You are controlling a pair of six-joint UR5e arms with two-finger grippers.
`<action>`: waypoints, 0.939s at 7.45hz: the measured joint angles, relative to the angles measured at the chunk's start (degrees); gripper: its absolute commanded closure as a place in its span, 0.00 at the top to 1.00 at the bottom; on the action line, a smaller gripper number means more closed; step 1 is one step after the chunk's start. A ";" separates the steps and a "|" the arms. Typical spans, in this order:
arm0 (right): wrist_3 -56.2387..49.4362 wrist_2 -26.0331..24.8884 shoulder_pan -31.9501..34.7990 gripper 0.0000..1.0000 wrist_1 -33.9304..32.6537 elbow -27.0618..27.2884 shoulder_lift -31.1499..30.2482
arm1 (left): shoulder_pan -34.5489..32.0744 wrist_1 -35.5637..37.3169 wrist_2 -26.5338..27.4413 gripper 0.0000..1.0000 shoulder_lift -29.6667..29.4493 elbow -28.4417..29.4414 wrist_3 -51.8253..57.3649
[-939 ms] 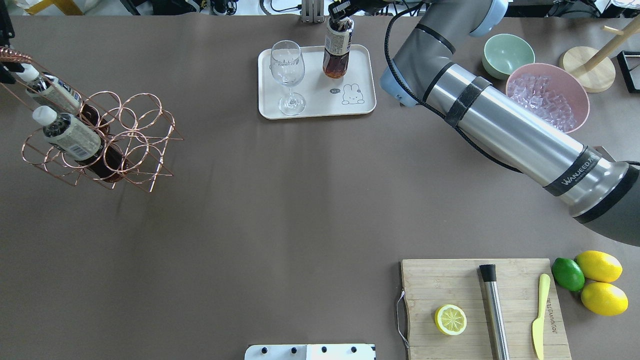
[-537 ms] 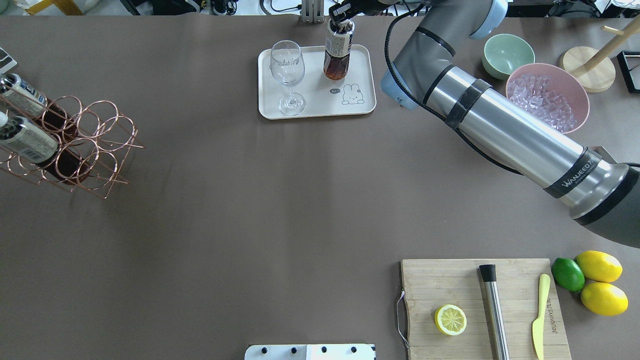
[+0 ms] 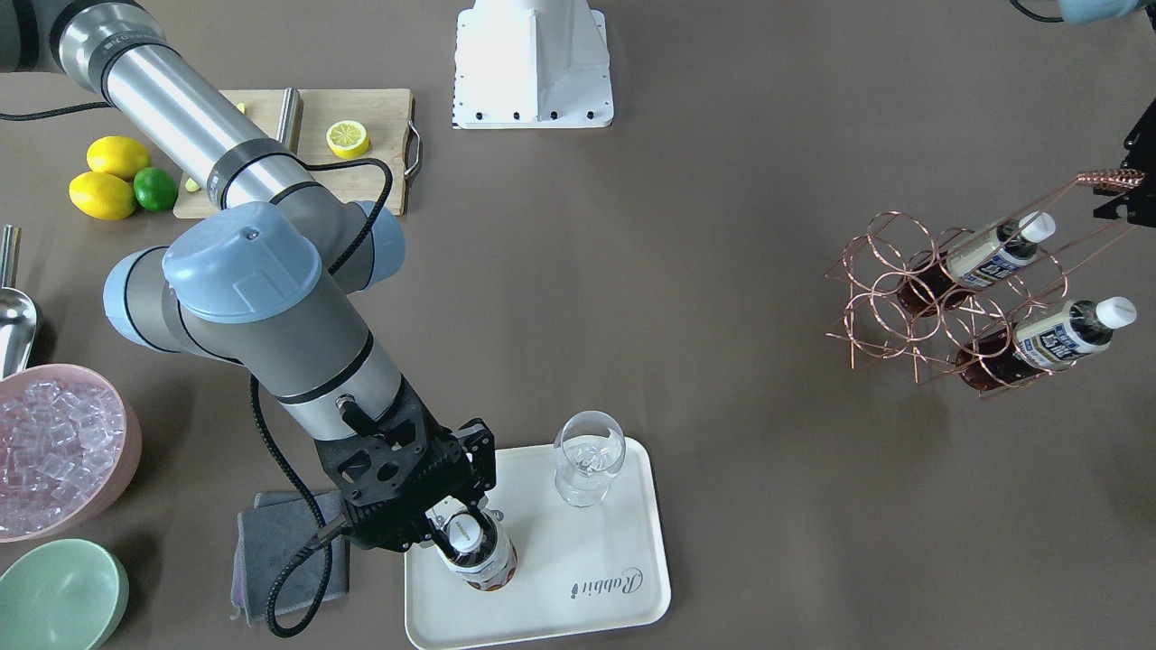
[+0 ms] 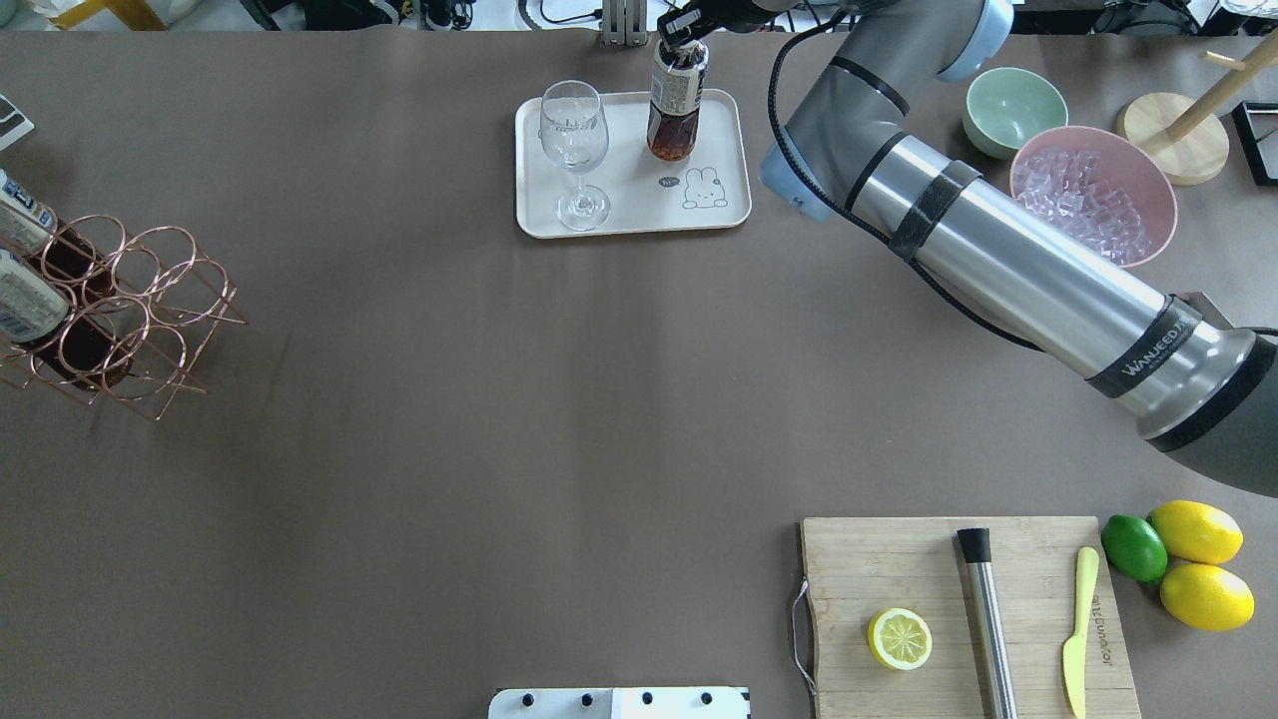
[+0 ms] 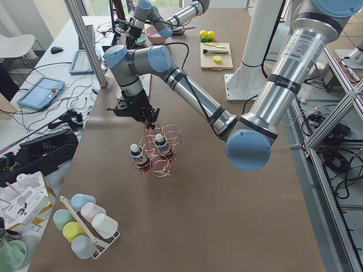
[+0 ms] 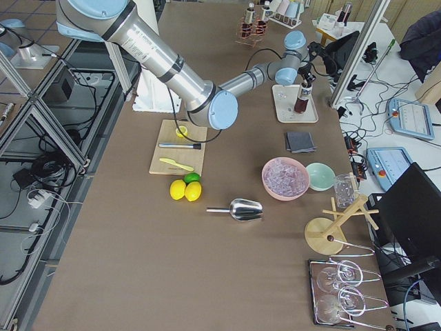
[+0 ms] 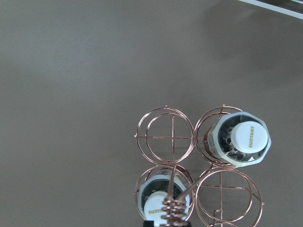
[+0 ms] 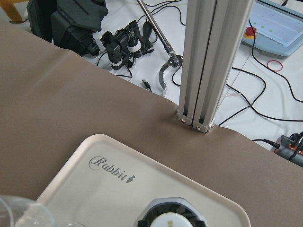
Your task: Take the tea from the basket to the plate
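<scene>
One tea bottle (image 3: 488,564) stands upright on the cream plate (image 3: 587,560), at its back edge in the overhead view (image 4: 674,110). My right gripper (image 3: 459,528) is shut around its white cap. The copper wire basket (image 3: 903,298) hangs from its coiled handle, on which my left gripper (image 3: 1123,181) is shut. Two more tea bottles (image 3: 998,253) (image 3: 1061,334) sit in its ring cells. In the overhead view the basket (image 4: 130,300) is at the table's far left and the left gripper is out of frame. The left wrist view looks down on both caps (image 7: 248,137).
A clear glass (image 4: 574,140) stands on the plate's left half. A mint bowl (image 4: 1013,110) and a pink bowl of ice (image 4: 1163,215) lie to the right. A grey cloth (image 3: 271,542) lies beside the plate. The cutting board (image 4: 899,569), lemons and lime are near the robot.
The basket with its two bottles has moved left, toward the table's left edge in the overhead view. The right gripper and the bottle on the plate have barely shifted.
</scene>
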 measured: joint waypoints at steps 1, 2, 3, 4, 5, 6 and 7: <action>0.01 -0.37 -0.21 0.00 0.42 0.07 -0.26 | -0.08 -0.34 0.97 0.00 0.11 0.70 0.20; 0.09 -0.72 -0.39 0.00 1.07 0.11 -0.59 | -0.09 -1.09 2.10 0.00 0.13 1.89 0.27; 0.23 -0.96 -0.52 0.26 1.87 0.23 -0.98 | -0.13 -3.01 3.21 0.00 0.02 4.36 0.27; 0.34 -1.05 -0.58 0.59 2.38 0.70 -1.46 | -0.56 -5.15 4.07 0.00 -0.43 7.30 -0.01; 0.40 -1.09 -0.63 0.87 2.63 1.56 -1.99 | -2.14 -6.45 4.50 0.00 -1.27 9.73 -0.49; 0.43 -1.11 -0.63 0.96 2.73 2.59 -2.52 | -3.18 -7.08 4.65 0.00 -1.84 10.98 -1.67; 0.44 -1.11 -0.63 0.98 2.76 3.19 -2.91 | -3.61 -7.82 4.71 0.00 -2.20 11.66 -3.32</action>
